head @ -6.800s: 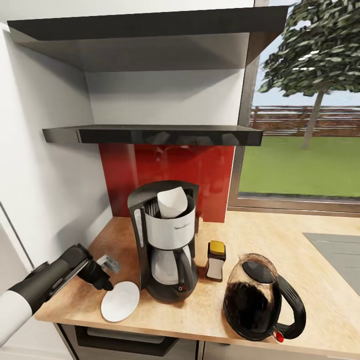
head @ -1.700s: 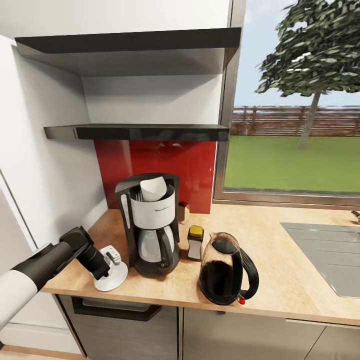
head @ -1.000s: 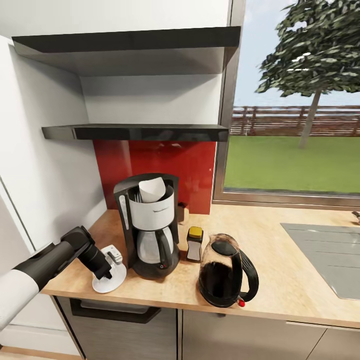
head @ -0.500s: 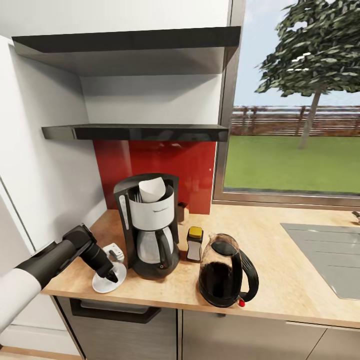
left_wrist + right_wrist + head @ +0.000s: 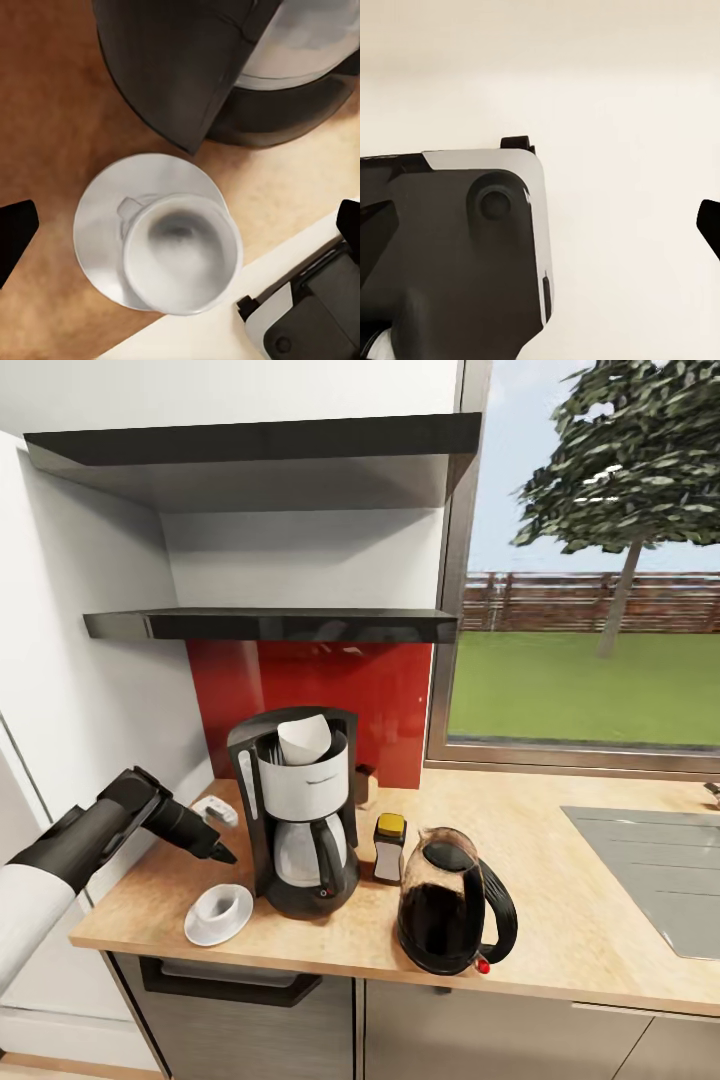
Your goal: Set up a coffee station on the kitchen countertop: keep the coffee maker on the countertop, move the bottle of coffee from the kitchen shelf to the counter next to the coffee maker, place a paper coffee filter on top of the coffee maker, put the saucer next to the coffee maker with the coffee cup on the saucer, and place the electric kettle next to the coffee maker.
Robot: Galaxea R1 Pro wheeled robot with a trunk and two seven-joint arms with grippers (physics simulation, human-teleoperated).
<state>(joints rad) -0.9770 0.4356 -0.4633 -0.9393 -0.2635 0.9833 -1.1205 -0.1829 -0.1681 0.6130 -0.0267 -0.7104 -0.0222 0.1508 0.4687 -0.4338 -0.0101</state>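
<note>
— Coffee cup (image 5: 223, 905) sat square on the saucer (image 5: 203, 933), right at the front of the countertop (image 5: 560, 920), just beside the coffee maker (image 5: 297, 810)!

— And from the left wrist camera?

— Looking straight down: cup (image 5: 180, 251) upright on the saucer (image 5: 101, 225), its handle turned toward the bare countertop left of the coffee maker's dark base (image 5: 225, 75). The two black fingertips (image 5: 15, 229) stood wide apart at either edge, nothing between them.

— So the left gripper (image 5: 222, 854) was off it?

— Clear of it, hanging above the cup with its jaws spread.

— What about the rest?

— Paper coffee filter (image 5: 305, 738) stood in the top of the coffee maker. Bottle of coffee (image 5: 389, 848), yellow cap, was just beside the machine, and the electric kettle (image 5: 452, 901) stood beside the bottle, nearer the counter's front edge.

— And the right gripper?

— The right wrist camera showed a dark fingertip (image 5: 709, 225) against a pale surface, and I couldn't tell whether the jaws were apart or together.
</note>
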